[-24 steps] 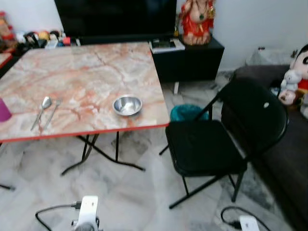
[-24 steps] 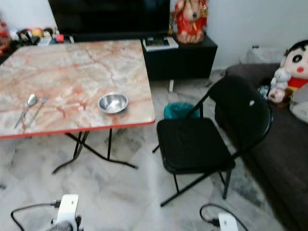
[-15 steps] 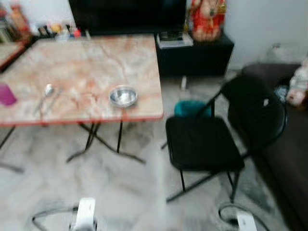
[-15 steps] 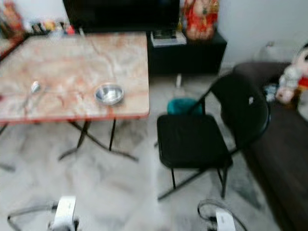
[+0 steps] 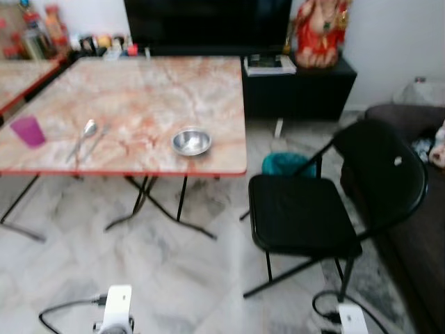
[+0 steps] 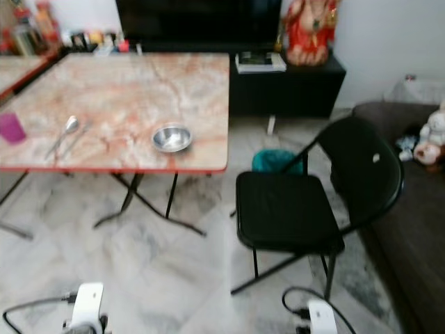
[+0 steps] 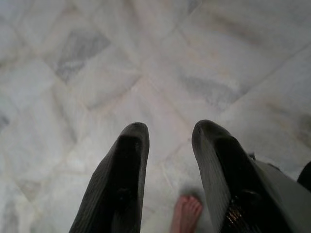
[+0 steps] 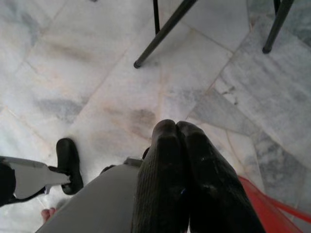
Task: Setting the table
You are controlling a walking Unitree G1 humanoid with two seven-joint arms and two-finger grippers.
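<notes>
Left pincer (image 7: 167, 160): hangs low over the marble floor (image 7: 146, 73), its two black fingers apart and holding nothing; a bare foot (image 7: 187, 213) of a person shows just beneath it.
Right pincer (image 8: 182, 160): hangs idle over the floor beside the chair legs, fingers pressed together, nothing between them.
Bowl (image 5: 191, 142): small steel bowl well ahead of and above both pincers, near the worktop's front edge toward the right pincer's side. Judged light, rigid and slick; the thin rim looks the best hold, one finger inside and one outside.
Spoon (image 5: 86, 132) and fork (image 5: 92, 142): lie side by side, ahead on the left pincer's side. Judged light and stiff, but flat on the surface, so hard to get a finger under; the handle end seems the place to pinch.
Cup (image 5: 29, 131): purple, upright, farther out past the left pincer's side; probably light plastic, easy to tip.
Worktop (image 5: 153, 83): marble-patterned folding top with a red edge, well apart from both pincers.
In the way: a black folding chair (image 5: 306, 209) ahead of the right pincer, the worktop's crossed legs (image 5: 149, 209) below, and a teal bin (image 5: 288, 164) behind the chair.
</notes>
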